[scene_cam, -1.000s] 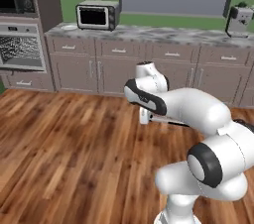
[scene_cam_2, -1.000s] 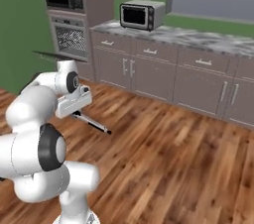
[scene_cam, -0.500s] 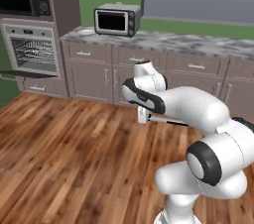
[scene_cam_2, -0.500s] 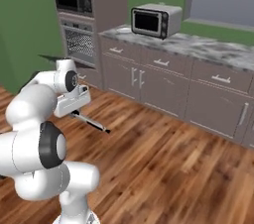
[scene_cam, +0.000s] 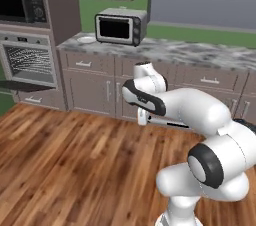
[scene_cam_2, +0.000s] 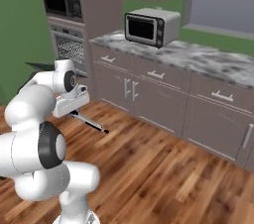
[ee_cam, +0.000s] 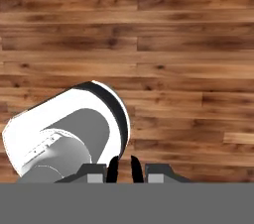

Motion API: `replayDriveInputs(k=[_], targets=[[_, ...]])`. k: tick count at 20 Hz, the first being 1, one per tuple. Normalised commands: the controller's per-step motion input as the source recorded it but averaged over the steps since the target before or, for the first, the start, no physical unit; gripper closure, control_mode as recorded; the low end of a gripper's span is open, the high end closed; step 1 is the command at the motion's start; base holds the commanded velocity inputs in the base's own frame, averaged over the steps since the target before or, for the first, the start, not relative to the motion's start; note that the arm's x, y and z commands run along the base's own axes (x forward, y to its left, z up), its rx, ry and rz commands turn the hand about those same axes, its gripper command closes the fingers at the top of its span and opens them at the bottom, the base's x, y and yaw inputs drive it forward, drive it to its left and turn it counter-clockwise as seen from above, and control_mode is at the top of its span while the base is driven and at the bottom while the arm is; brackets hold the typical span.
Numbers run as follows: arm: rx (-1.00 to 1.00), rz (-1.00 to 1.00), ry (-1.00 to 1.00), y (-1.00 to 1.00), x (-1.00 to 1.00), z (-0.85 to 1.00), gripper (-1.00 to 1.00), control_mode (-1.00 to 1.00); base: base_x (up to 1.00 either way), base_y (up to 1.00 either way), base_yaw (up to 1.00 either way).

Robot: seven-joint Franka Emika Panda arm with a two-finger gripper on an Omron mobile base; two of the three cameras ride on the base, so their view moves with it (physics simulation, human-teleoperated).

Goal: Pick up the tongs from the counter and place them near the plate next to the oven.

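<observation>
My gripper [scene_cam: 143,118] hangs over the wooden floor, shut on the tongs [scene_cam: 170,123], a thin dark rod that sticks out sideways from the fingers. From the right side the tongs [scene_cam_2: 92,123] slant down and away from the gripper [scene_cam_2: 74,113]. In the hand view the gripper [ee_cam: 123,168] has its fingertips close together above floor planks. The small white plate [scene_cam: 88,39] lies on the marbled cabinet top, left of the toaster oven [scene_cam: 120,27]. The oven [scene_cam: 27,63] sits in the tall wall unit at the left, its dark door folded down. The counter is in view.
A black microwave [scene_cam: 20,3] is built in above the oven. Taupe cabinets [scene_cam: 100,87] with drawers run under the marbled top [scene_cam: 200,52]. Wooden floor [scene_cam: 65,170] lies between me and the cabinets. The oven's lowered door [scene_cam: 25,86] juts out at knee height.
The whole scene has slid right and grown larger, so the base has driven toward the oven end. The arm's pose and its hold on the tongs are unchanged.
</observation>
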Motion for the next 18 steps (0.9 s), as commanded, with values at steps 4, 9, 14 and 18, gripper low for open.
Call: replayDriveInputs(k=[4,9,14,18], targets=[[0.0,0.0,0.0,0.0,0.0,0.0,1.0,1.0,0.94,0.0,0.06],[0.0,0.0,0.0,0.0,0.0,0.0,1.0,1.0,0.94,0.06,0.0],[0.0,0.0,0.0,0.0,0.0,0.0,1.0,1.0,0.94,0.27,0.0],[0.0,0.0,0.0,0.0,0.0,0.0,1.0,1.0,0.92,0.37,0.0]])
